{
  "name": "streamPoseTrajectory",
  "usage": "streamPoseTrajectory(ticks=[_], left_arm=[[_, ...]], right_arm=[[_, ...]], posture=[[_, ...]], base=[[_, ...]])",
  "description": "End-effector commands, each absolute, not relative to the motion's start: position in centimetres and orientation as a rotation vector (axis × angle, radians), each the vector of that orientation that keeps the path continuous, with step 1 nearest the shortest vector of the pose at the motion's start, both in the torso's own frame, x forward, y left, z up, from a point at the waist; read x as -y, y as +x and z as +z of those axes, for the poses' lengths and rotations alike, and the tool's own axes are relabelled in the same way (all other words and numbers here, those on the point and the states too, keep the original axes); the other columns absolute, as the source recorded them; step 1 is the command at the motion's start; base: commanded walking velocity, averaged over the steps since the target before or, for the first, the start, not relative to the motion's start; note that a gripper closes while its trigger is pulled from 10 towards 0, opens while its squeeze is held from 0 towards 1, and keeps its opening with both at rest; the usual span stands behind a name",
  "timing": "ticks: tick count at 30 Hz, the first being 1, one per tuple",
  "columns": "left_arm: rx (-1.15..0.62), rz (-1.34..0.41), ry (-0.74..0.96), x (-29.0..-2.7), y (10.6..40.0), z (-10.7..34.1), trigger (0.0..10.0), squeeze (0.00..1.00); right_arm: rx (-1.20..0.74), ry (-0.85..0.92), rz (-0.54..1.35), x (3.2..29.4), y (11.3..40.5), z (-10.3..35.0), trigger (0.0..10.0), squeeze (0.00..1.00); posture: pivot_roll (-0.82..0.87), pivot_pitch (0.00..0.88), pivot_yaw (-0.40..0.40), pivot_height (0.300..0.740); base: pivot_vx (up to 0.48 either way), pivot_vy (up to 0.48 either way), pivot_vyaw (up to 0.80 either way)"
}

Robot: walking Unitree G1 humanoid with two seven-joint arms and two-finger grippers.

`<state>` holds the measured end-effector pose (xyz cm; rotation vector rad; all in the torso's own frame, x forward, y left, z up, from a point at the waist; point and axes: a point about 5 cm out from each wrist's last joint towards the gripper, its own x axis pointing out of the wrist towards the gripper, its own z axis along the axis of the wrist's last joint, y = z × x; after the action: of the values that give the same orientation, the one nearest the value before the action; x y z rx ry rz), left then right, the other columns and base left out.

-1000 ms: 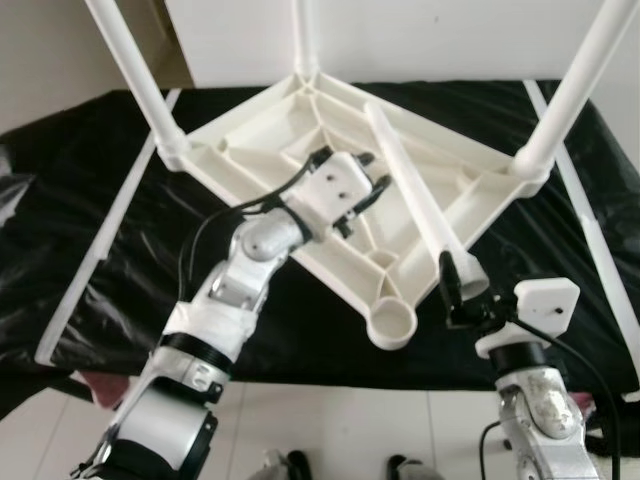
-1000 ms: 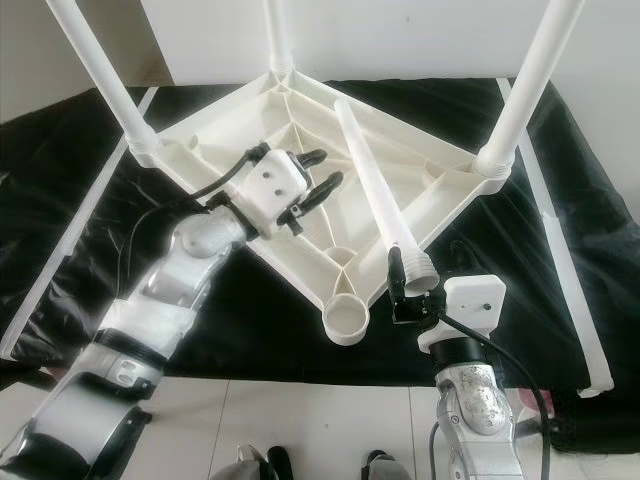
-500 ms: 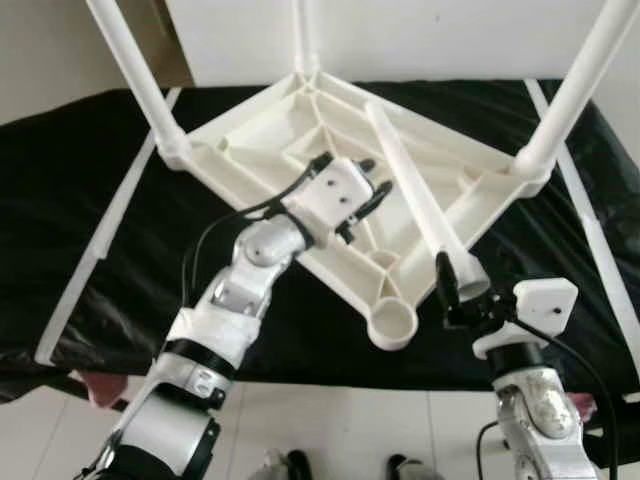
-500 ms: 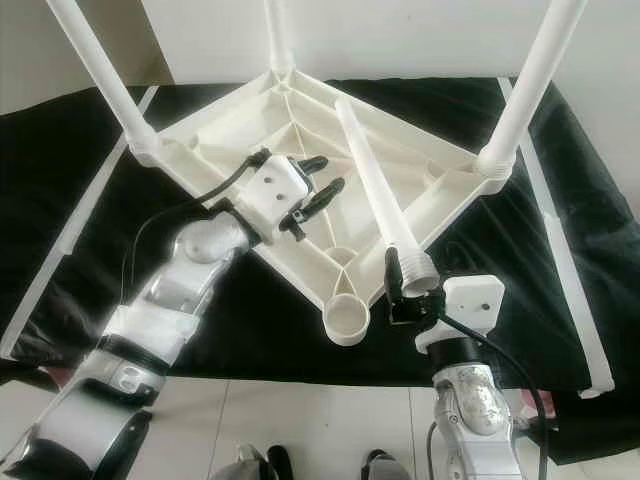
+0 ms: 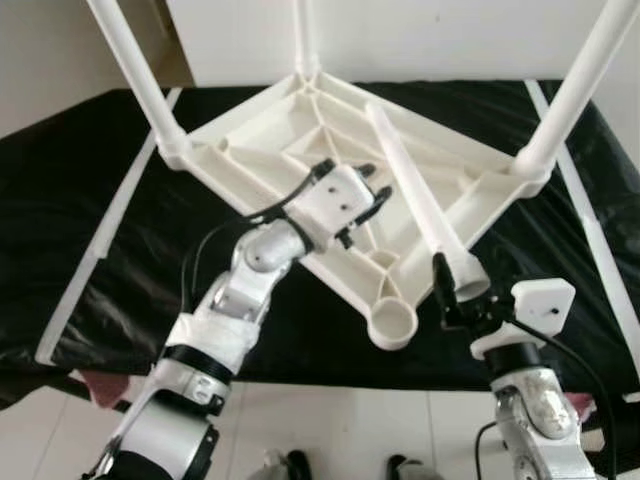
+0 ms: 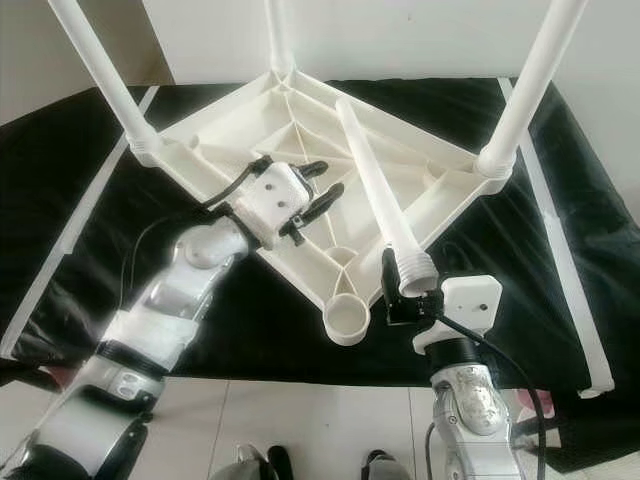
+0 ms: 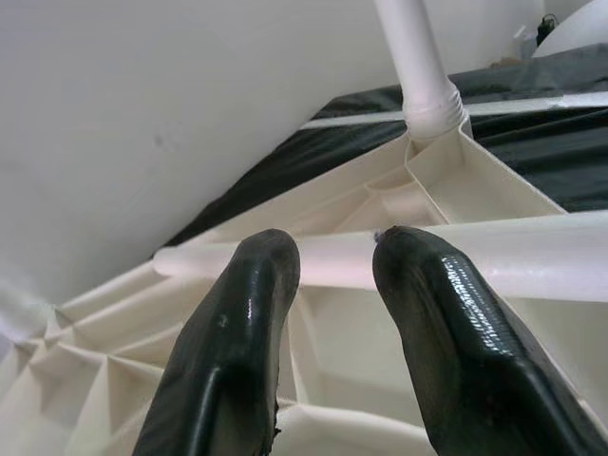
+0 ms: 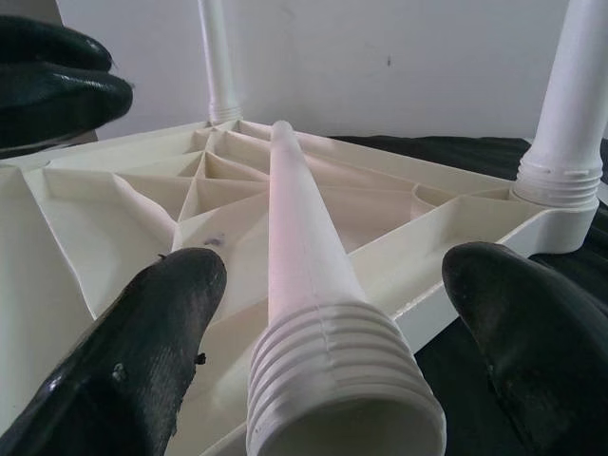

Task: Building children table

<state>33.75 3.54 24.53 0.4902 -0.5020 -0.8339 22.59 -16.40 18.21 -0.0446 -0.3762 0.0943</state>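
A white plastic children's table (image 5: 255, 140) lies upside down on a black-covered surface. Three white legs stand screwed into its corners: left (image 5: 135, 80), back (image 5: 305, 35) and right (image 5: 575, 90). The near corner socket (image 5: 392, 325) is empty. A fourth loose leg (image 5: 410, 190) lies across the underside, threaded end (image 8: 332, 389) toward me. My left gripper (image 5: 375, 183) hovers open over the ribs, just left of the loose leg (image 7: 494, 256). My right gripper (image 8: 334, 269) is open, with a finger on each side of the threaded end.
Black sheeting (image 5: 80, 210) covers the work surface, with white strips (image 5: 100, 250) along its left and right (image 5: 600, 260) sides. A white wall stands behind. Pale tiled floor (image 5: 330, 420) and dark shoes (image 5: 290, 465) lie below the front edge.
My left gripper has barely moved. The right gripper has edged slightly left at the threaded end. The table and leg have not moved.
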Motion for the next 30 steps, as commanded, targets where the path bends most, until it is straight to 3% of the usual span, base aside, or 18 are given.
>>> streamPoseTrajectory(ticks=[1, 2, 4, 5, 6, 7, 21, 26, 30], left_arm=[[0.494, -0.82, 0.477, -3.8, 33.7, 24.4, 10.0, 0.41], [0.492, -0.818, 0.438, -3.9, 33.7, 24.5, 10.0, 1.0], [0.491, -0.817, 0.408, -3.9, 33.7, 24.6, 10.0, 1.0], [0.49, -0.821, 0.417, -3.8, 33.6, 24.6, 10.0, 0.84], [0.49, -0.821, 0.417, -3.8, 33.6, 24.6, 10.0, 0.84], [0.489, -0.817, 0.418, -3.7, 33.6, 24.6, 10.0, 0.0], [0.48, -0.808, 0.372, -3.5, 33.2, 24.7, 10.0, 0.0], [0.479, -0.801, 0.366, -3.5, 33.2, 24.9, 10.0, 0.0], [0.483, -0.802, 0.357, -3.3, 33.1, 25.1, 10.0, 0.0]], right_arm=[[0.346, -0.027, 0.105, 16.2, 22.5, 17.7, 10.0, 0.0], [0.344, -0.025, 0.107, 16.2, 22.5, 17.7, 10.0, 0.0], [0.343, -0.024, 0.108, 16.2, 22.5, 17.6, 10.0, 0.0], [0.334, -0.008, 0.104, 16.2, 22.7, 17.6, 10.0, 0.0], [0.334, -0.008, 0.104, 16.2, 22.7, 17.6, 10.0, 0.0], [0.33, -0.002, 0.108, 16.1, 22.7, 17.6, 10.0, 0.0], [0.303, 0.048, 0.093, 15.5, 23.6, 17.1, 10.0, 0.0], [0.285, -0.144, 0.055, 15.4, 24.0, 16.9, 10.0, 0.0], [0.27, -0.177, 0.055, 15.2, 24.2, 16.6, 10.0, 0.0]], posture=[[-0.16, 0.161, 0.066, 0.74], [-0.16, 0.159, 0.063, 0.74], [-0.16, 0.159, 0.063, 0.74], [-0.16, 0.16, 0.057, 0.74], [-0.16, 0.16, 0.057, 0.74], [-0.16, 0.165, 0.054, 0.74], [-0.15, 0.176, 0.049, 0.74], [-0.15, 0.175, 0.047, 0.74], [-0.15, 0.174, 0.047, 0.74]], base=[[0.0, 0.0, 0.0], [0.0, 0.0, 0.0], [0.0, 0.0, 0.0], [0.0, 0.0, 0.0], [0.0, 0.0, 0.0], [0.0, 0.0, 0.0], [0.0, 0.0, 0.0], [0.0, 0.0, 0.0], [0.0, 0.0, 0.0]])
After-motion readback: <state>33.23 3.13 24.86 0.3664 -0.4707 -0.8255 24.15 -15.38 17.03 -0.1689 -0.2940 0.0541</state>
